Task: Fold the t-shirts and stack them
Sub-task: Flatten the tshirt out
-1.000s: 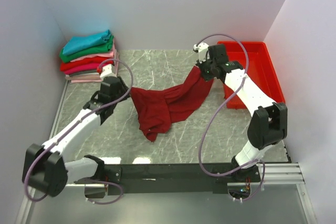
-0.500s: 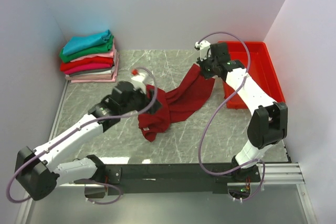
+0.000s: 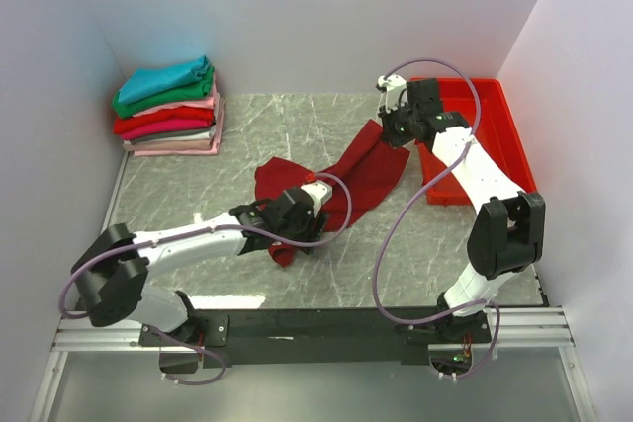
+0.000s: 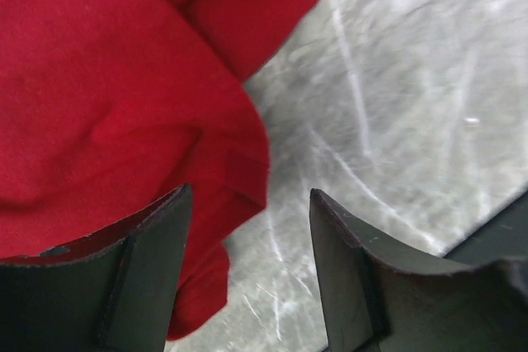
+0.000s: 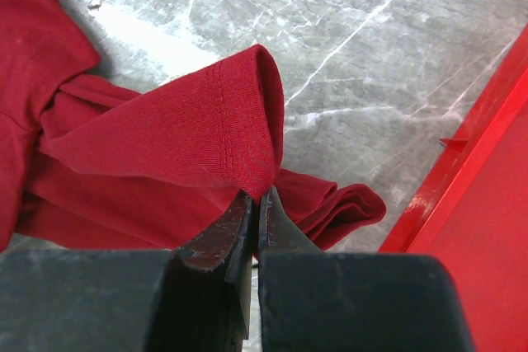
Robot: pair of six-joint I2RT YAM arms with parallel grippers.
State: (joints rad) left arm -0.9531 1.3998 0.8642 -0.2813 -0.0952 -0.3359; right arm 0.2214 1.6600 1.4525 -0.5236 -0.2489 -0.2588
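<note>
While the stack of folded soft cloth t-shirts [image 3: 168, 106] (teal on top, then green, pink, reds and grey below) sat in the far-left corner of the grey marble-pattern bench [image 3: 297, 126], the large dark red cloth t-shirt [image 3: 341, 180] lay crumpled mid-bench, not yet folded.

Left jaws: released, standing apart low over the shirt's near-left edge. In the left wrist view the cloth [image 4: 107, 96] ran under one finger and its edge ended in the gap; nothing was pinched.

Shirt: bunched in overlapping folds from the centre out toward the far right. No flat panel showed.

Right jaws: clenched on a double-stitched hem [image 5: 223, 129], with that end lifted off the bench and the rest trailing down to the left. Couldn't tell whether it was a sleeve or the bottom hem.

Right edge: the bright red rigid plastic tray [image 3: 485, 116] was just beside the held end, not touching it as far as I could see.

Handling, my read: light, limp, no stiffness, so it'll sag and bunch wherever unsupported, and probably drag easily on the smooth top. Best hold is a stitched hem or corner, where the fabric is thicker. Risk is grabbing two layers in that crumple. Left needs an opposite corner to spread it flat.
</note>
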